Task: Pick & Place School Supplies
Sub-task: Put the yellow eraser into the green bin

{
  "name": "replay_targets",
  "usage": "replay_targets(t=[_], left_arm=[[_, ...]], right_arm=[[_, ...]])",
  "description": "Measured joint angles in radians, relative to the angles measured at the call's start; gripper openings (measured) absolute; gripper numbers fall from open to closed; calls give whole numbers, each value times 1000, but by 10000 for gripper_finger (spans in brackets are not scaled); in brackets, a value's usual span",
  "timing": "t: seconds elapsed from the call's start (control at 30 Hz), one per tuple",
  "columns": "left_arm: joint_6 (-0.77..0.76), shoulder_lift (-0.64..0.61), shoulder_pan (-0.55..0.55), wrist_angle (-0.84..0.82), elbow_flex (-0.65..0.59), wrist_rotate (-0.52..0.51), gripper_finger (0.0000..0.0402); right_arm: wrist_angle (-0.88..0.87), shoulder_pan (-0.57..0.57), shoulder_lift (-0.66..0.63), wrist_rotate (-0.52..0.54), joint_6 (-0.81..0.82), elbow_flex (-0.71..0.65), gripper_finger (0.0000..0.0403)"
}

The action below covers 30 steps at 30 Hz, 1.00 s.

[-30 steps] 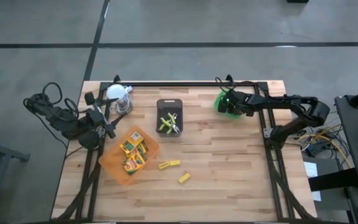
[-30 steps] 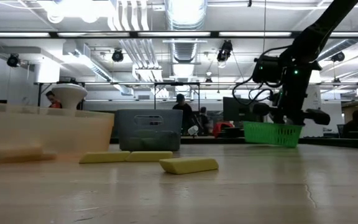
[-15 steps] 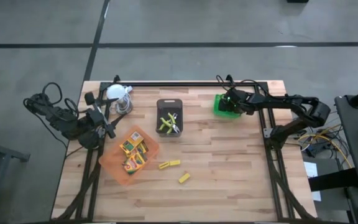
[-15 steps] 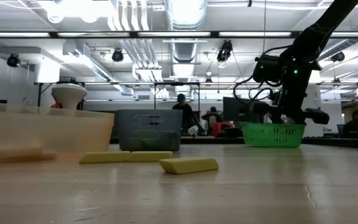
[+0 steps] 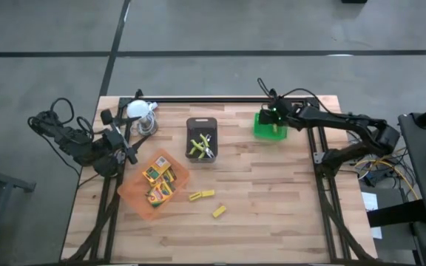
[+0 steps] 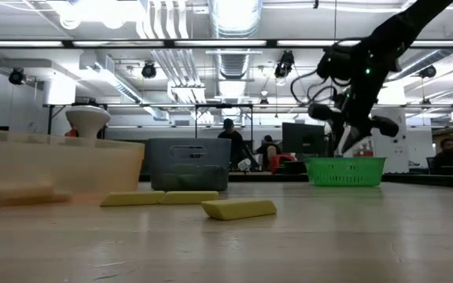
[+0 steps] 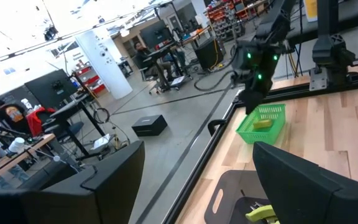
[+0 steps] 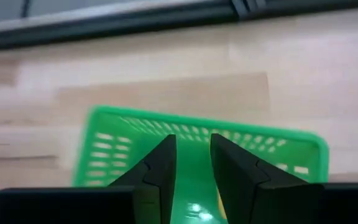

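High view: right pincer (image 5: 274,118) hovers over the green basket (image 5: 261,129); three yellow sticks (image 5: 202,195) lie mid-bench.

Right wrist view: fingers slightly apart, empty. Lift clear vertically before reaching for the next stick.

Left wrist view: left pincer (image 7: 197,180) parked, wide apart.

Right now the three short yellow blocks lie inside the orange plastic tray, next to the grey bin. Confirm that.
Not inside. The high view shows the three short yellow blocks lying on the bare wooden table, just outside the orange plastic tray, below the grey bin.
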Motion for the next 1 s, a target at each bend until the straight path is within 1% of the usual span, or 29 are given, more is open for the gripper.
replay_targets(t=[0.13,0.3,0.47,0.6,0.77,0.93,1.0], left_arm=[[0,0,0,0,0,0,305],[0,0,0,0,0,0,305],[0,0,0,0,0,0,305],[0,0,0,0,0,0,305],[0,0,0,0,0,0,305],[0,0,0,0,0,0,305],[0,0,0,0,0,0,305]], right_arm=[[-23,8,-75,7,-23,30,98],[-5,48,-190,10,-178,51,98],[71,145,-313,10,-334,52,107],[152,238,-383,7,-454,52,119],[221,374,-412,5,-573,52,127],[228,518,-399,7,-632,51,128],[261,565,-385,7,-663,49,127]])
